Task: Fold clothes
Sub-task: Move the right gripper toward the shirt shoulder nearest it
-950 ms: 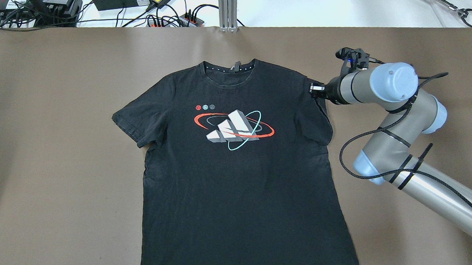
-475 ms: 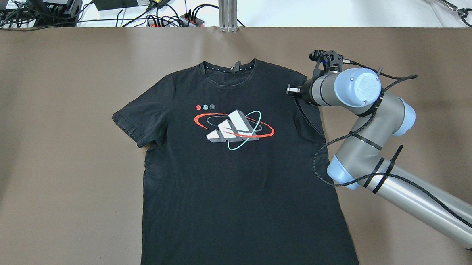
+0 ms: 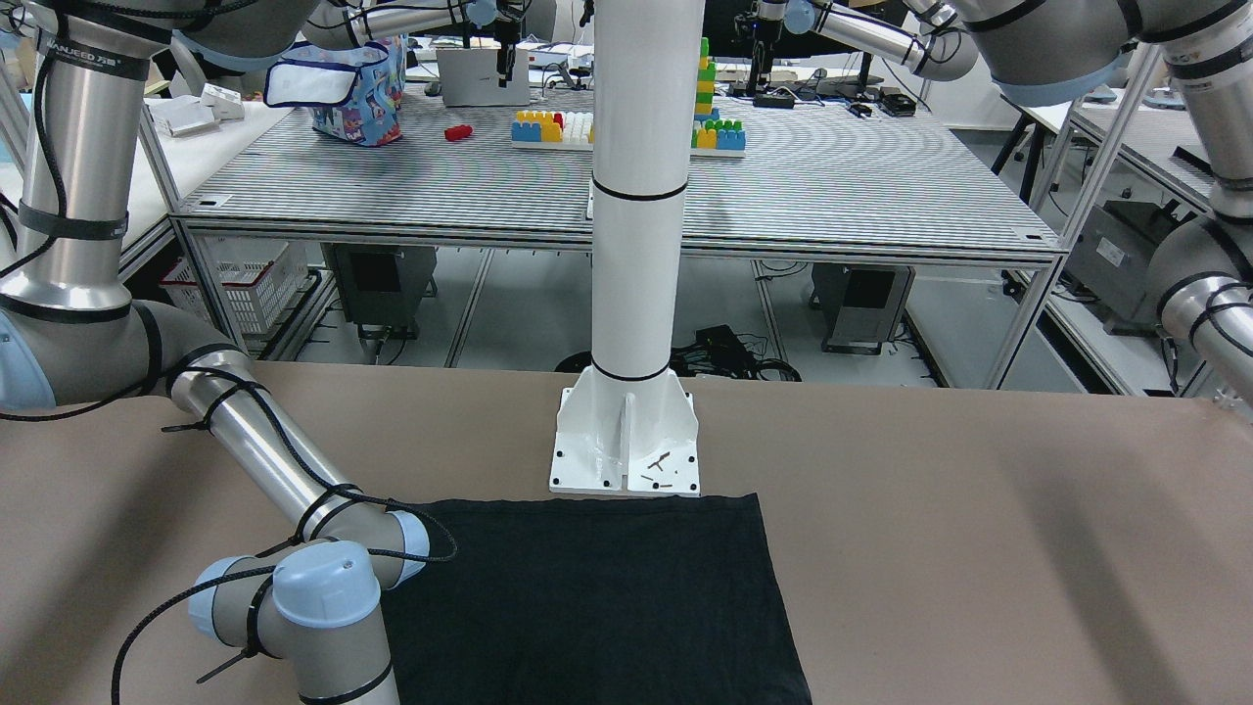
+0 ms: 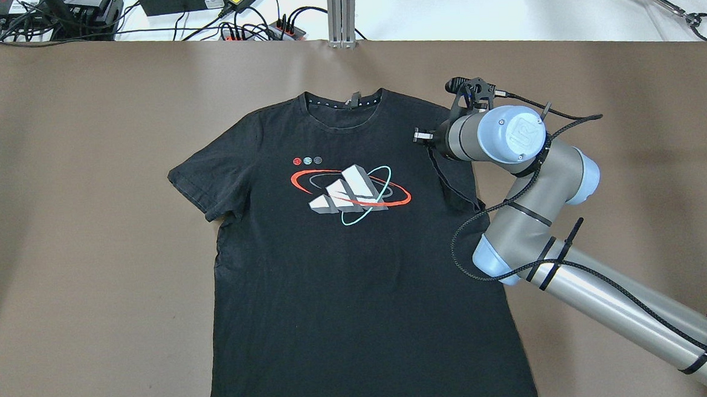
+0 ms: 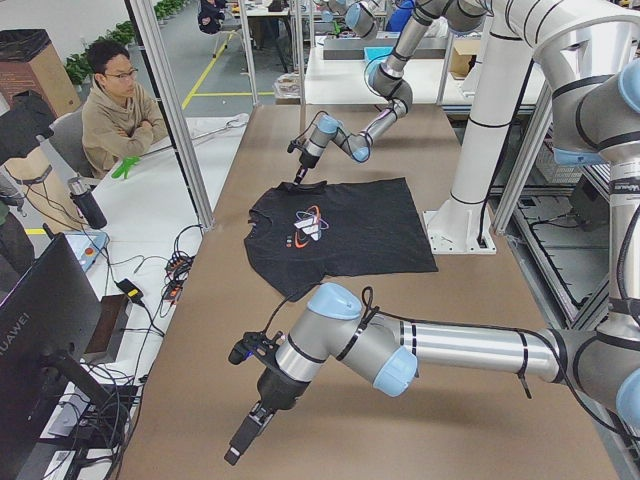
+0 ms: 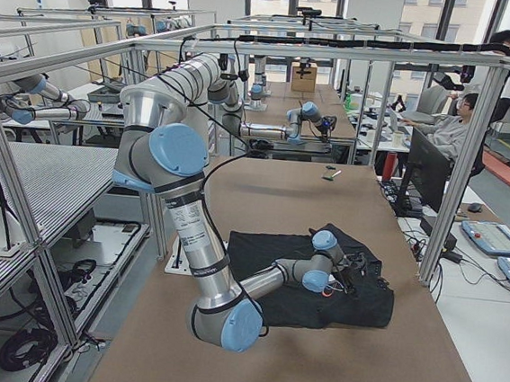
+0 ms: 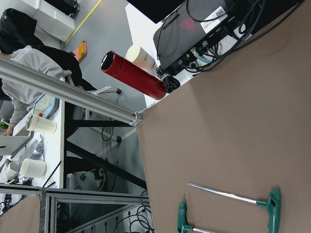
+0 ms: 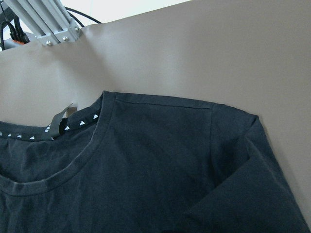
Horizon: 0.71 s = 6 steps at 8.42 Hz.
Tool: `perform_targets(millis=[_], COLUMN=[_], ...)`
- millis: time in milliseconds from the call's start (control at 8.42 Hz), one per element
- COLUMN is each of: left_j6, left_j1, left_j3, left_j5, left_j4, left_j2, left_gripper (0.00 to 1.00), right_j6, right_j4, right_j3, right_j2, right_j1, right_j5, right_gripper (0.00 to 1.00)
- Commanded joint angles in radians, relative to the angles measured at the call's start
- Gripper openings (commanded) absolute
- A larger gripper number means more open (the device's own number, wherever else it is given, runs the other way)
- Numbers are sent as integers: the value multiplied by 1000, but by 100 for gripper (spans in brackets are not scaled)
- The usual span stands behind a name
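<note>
A black T-shirt [image 4: 358, 283] with a red, white and teal chest logo lies flat on the brown table, collar toward the far edge. It also shows in the front-facing view [image 3: 587, 607] and the left view [image 5: 350, 225]. My right gripper [image 4: 431, 149] is over the shirt's right shoulder, shut on the right sleeve, which is folded inward over the body. The right wrist view shows the collar and that folded sleeve [image 8: 243, 194], but no fingers. My left gripper [image 5: 245, 445] hangs over the table's left end, far from the shirt. I cannot tell whether it is open or shut.
A white post base [image 3: 626, 441] stands at the shirt's hem. An aluminium post [image 4: 340, 11] and cables [image 4: 198, 1] line the far edge. Green-handled hex keys [image 7: 228, 204] lie on the table's left end. A person [image 5: 115, 100] sits beyond that end.
My right gripper has moved left from the sleeve's outer edge, drawing the sleeve inward over the shirt's body. The rest of the shirt has stayed flat.
</note>
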<state>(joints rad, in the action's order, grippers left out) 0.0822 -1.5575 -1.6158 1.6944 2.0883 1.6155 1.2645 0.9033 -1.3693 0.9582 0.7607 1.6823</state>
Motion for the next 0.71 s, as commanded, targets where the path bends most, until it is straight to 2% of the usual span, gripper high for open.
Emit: perform_targets(millis=[0, 119, 238, 356, 594], left_j6=[-79, -143, -259, -391, -569], left_j1=[42, 78, 105, 144, 245], left_j3=[-4, -6, -6, -10, 0], left_j5=[19, 77, 223, 326, 346], left_j4=[1, 4, 12, 10, 9], left_j2=[4, 14, 42, 82, 170], left_gripper=[100, 100, 100, 100, 100], right_j6=[1, 6, 7, 7, 3], right_j4=[-4, -6, -6, -6, -10], right_j3=[-2, -13, -34, -40, -42], right_j2=[5, 5, 5, 7, 33], right_j1=[-33, -35, -40, -47, -47], right_j5=[-1, -1, -1, -1, -1], right_gripper=[95, 95, 95, 95, 95])
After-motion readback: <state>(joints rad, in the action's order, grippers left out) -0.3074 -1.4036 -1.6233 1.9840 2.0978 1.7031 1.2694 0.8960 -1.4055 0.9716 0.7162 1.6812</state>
